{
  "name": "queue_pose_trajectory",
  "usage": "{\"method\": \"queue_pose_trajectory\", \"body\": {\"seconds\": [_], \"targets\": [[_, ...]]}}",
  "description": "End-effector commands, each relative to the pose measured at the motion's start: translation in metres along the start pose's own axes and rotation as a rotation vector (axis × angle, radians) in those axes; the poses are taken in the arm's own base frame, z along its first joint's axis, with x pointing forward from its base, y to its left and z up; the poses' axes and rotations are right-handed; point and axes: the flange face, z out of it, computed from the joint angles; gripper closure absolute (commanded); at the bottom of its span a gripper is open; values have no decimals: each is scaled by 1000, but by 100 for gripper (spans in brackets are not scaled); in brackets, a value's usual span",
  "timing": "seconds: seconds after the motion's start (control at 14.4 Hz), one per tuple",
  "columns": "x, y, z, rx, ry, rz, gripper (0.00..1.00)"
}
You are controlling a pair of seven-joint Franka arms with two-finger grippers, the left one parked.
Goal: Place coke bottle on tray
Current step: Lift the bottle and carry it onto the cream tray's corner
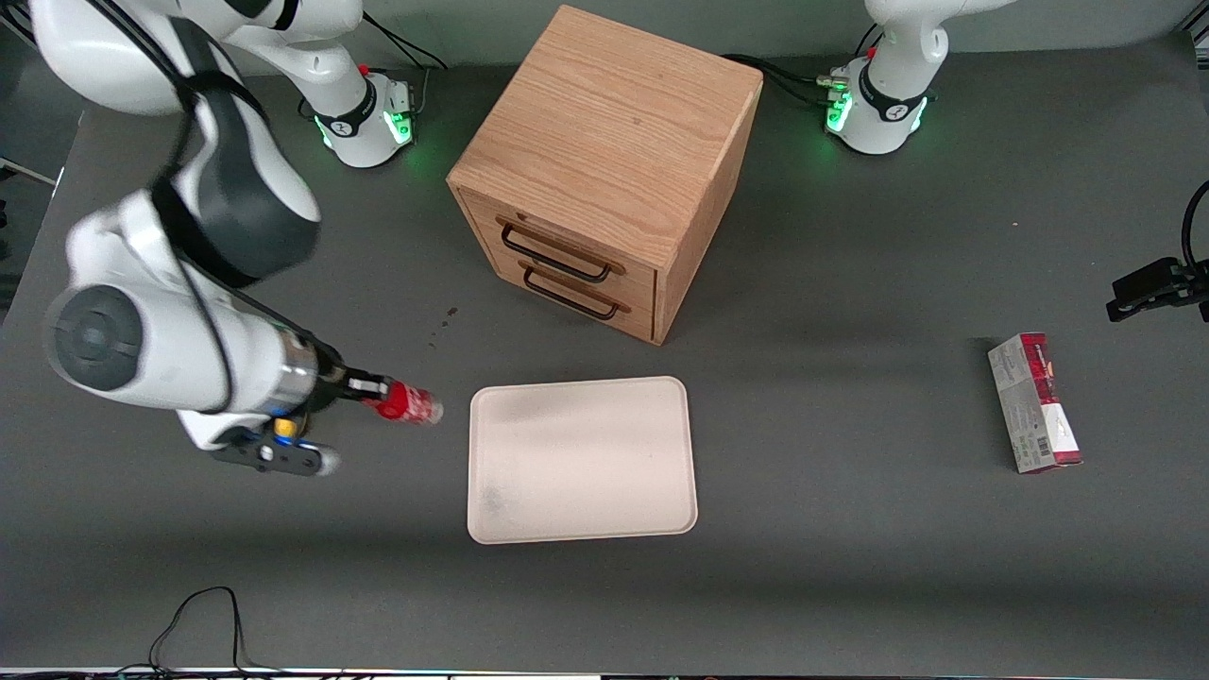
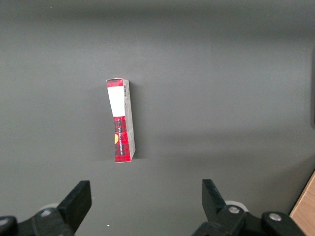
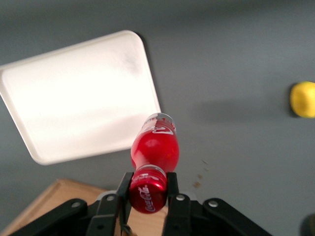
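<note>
The coke bottle (image 1: 408, 403) (image 3: 154, 147) is small and red, with a red cap and clear base. My right gripper (image 1: 373, 387) (image 3: 148, 189) is shut on its cap end and holds it upright above the table, base pointing down. The tray (image 1: 581, 459) (image 3: 78, 93), pale cream with rounded corners and a low rim, lies flat on the table in front of the cabinet, nearer the front camera. The bottle hangs just outside the tray's edge on the working arm's side.
A wooden two-drawer cabinet (image 1: 604, 170) (image 3: 44, 206) stands farther from the front camera than the tray. A red-and-grey carton (image 1: 1034, 403) (image 2: 121, 120) lies toward the parked arm's end. A yellow oval lump (image 3: 303, 99) shows in the right wrist view. A cable (image 1: 198, 619) loops at the table's near edge.
</note>
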Motion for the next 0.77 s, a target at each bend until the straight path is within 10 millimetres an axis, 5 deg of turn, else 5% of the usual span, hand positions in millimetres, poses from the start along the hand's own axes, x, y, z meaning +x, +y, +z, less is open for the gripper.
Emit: {"method": "queue_pose_trajectory", "body": {"seconds": [0.0, 0.7], "targets": [[14, -30, 21, 32, 68, 92, 100], [37, -67, 115, -27, 174, 105, 100]]}}
